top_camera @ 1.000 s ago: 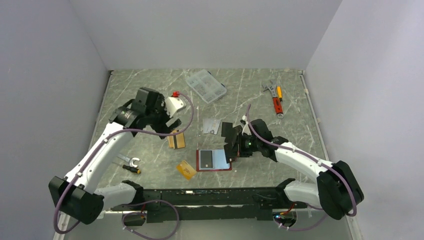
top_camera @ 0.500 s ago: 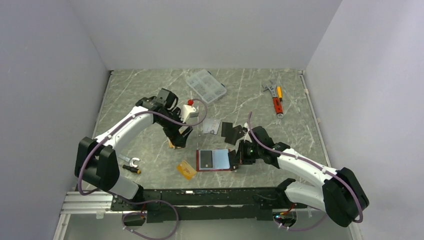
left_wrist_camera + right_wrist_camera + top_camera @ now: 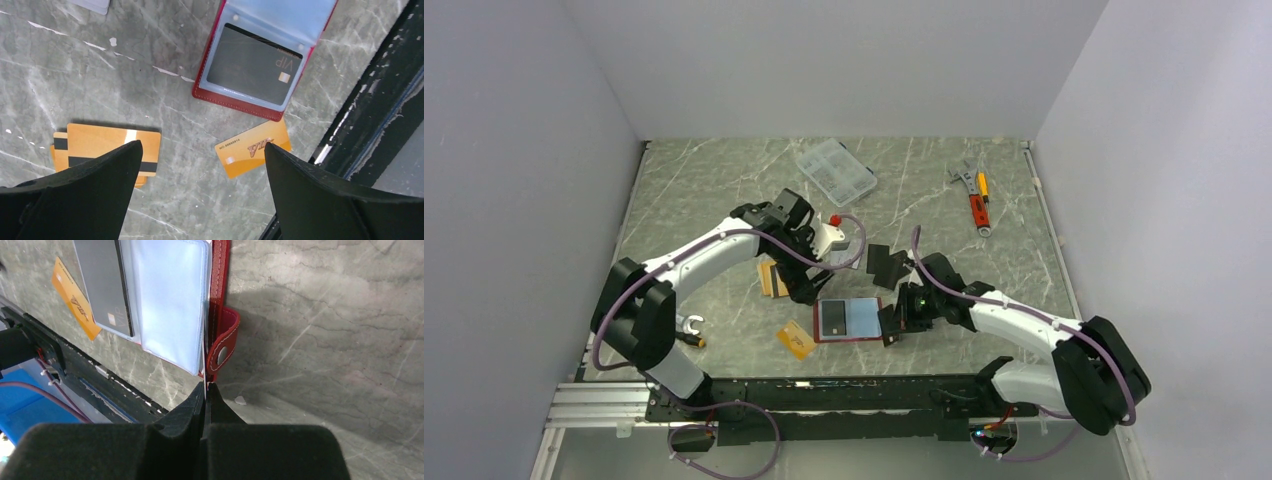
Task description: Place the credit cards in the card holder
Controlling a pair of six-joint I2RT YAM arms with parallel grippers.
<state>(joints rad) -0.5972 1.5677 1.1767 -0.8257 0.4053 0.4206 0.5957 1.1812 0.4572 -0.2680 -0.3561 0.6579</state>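
A red leather-like folding card holder (image 3: 864,318) lies open at the lower centre of the overhead view on a grey marbled bench (image 3: 724,190), its light blue inside facing up. One dark greenish credit card (image 3: 255,65) sits in its left pocket.

More cards lie loose. Two orange-gold cards (image 3: 115,145) are stacked at the lower left of the left wrist view, the top one with a black stripe. A single orange-gold card (image 3: 252,152) lies just below the holder, and the corner of one silver-grey card (image 3: 92,4) shows at the top edge.

The left tool (image 3: 202,147) hangs above the bench between the stack and the single card, fingers spread wide, holding nothing. The right tool (image 3: 205,387) is pressed together on a dark card, seen edge-on, beside the holder's snap tab (image 3: 222,347).

Two overlapping black cards lie above and right of the holder.
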